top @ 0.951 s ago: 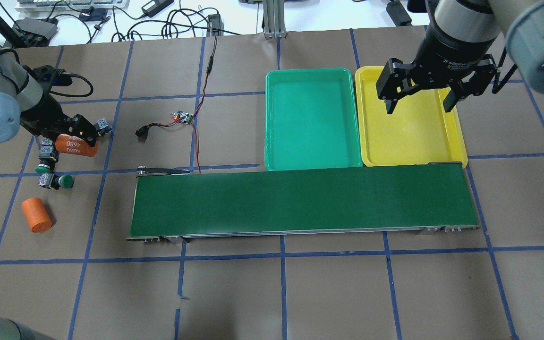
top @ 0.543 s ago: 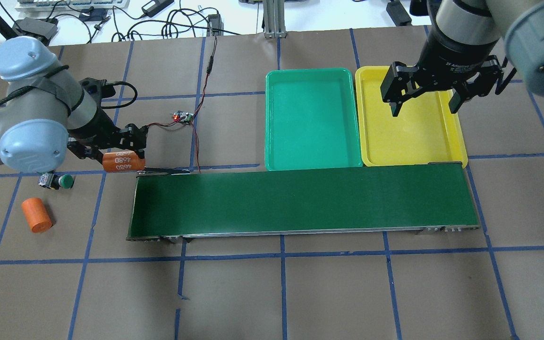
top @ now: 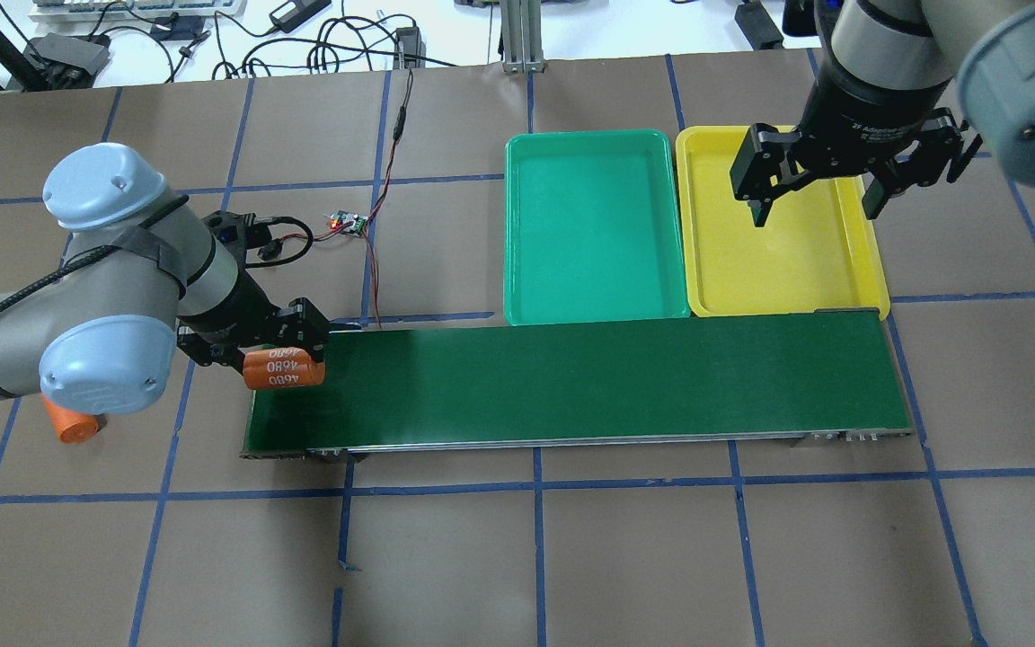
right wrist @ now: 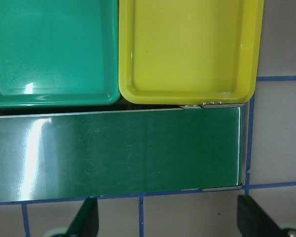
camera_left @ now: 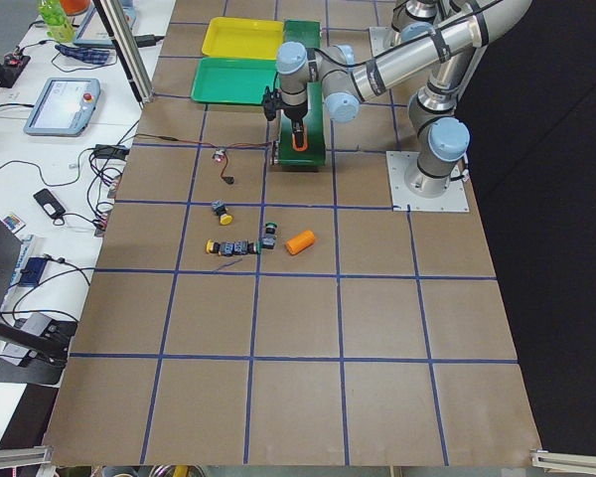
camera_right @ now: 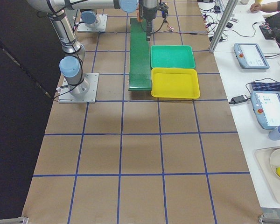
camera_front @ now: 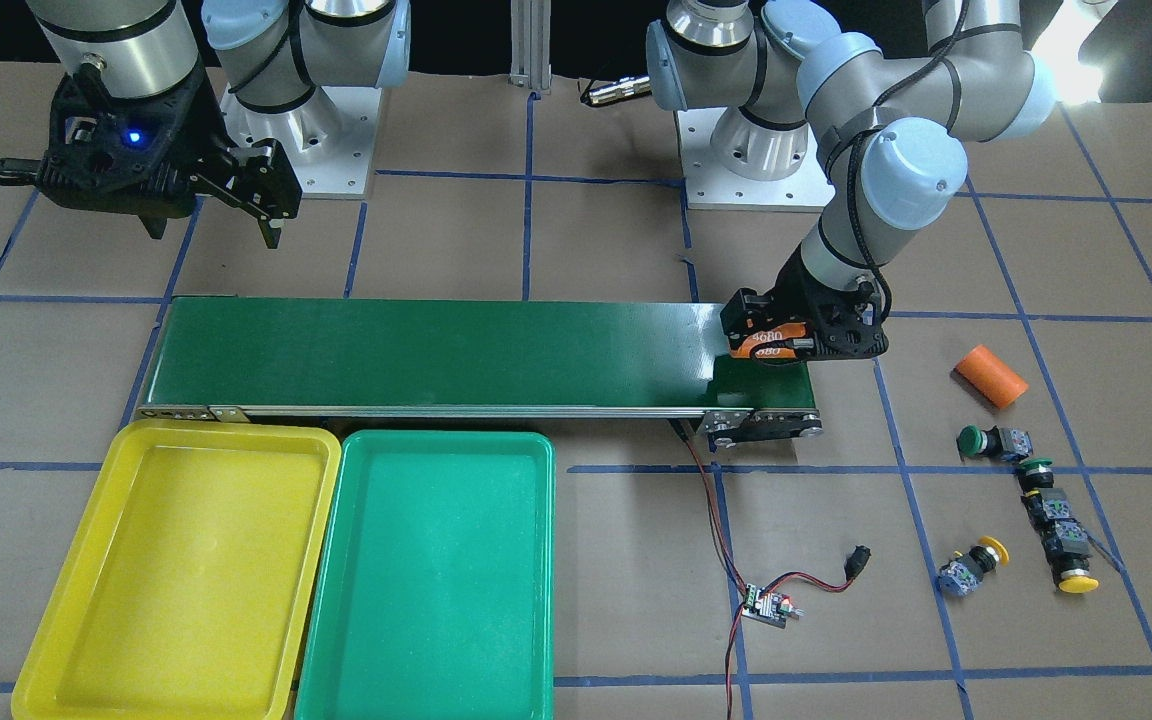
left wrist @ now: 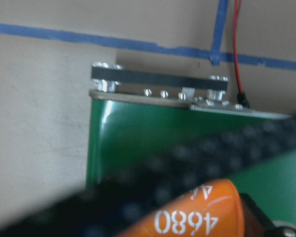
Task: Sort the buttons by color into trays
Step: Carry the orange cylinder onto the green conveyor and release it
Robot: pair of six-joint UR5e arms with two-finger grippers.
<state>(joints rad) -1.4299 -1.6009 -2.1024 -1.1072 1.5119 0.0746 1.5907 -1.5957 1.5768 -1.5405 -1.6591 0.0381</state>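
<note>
Nearest the operators' edge of the worktop (camera_front: 576, 250): found yellow tray (camera_front: 166, 570) and green tray (camera_front: 436, 580) side by side, rims touching, both bare inside. Counted none of four buttons sorted; judged the task barely begun, with all four placements left. Off toward the robot's left, well apart from the trays: logged yellow button (camera_front: 974, 565), second yellow button (camera_front: 1071, 560), green button (camera_front: 991, 440) and second green button (camera_front: 1041, 485) lying loose on the brown paper, plus a plain orange cylinder (camera_front: 990, 376) just beyond. Further back, along the trays' far rims: noted conveyor belt (camera_front: 436, 350), bare along most of its length. Over its end nearest the buttons: saw left fingers (top: 306, 325) clamped on a numbered orange cylinder (camera_front: 764, 347), not a button; cannot tell whether resting on the belt or just above. Farthest back in the front-facing view: recorded right fingers (top: 758, 202) spread wide, gripping nothing, raised well above the yellow-tray end.
</note>
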